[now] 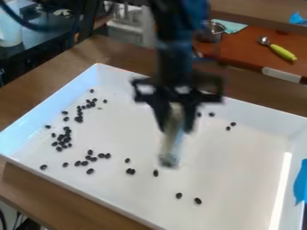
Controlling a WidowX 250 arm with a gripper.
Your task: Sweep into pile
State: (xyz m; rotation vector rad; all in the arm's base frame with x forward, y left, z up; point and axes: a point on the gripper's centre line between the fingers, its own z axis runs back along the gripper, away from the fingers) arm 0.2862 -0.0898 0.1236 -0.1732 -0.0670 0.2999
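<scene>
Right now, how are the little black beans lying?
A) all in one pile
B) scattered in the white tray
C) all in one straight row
B: the black beans lie in loose clusters, with some on their own, spread over the white tray.

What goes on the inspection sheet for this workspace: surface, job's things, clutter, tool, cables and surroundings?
Surface: white tray on a wooden table.
Job's things: dark bean-like pieces in loose clusters toward the tray's left, strays elsewhere; no single pile.
Clutter: scoop with yellow-green handle, pale green cloth, both beyond the tray.
Tool: gripper over the tray, holding a pale brush-like piece.
Cables: dark cable, upper left.
Surroundings: reddish-brown counter behind.
</scene>
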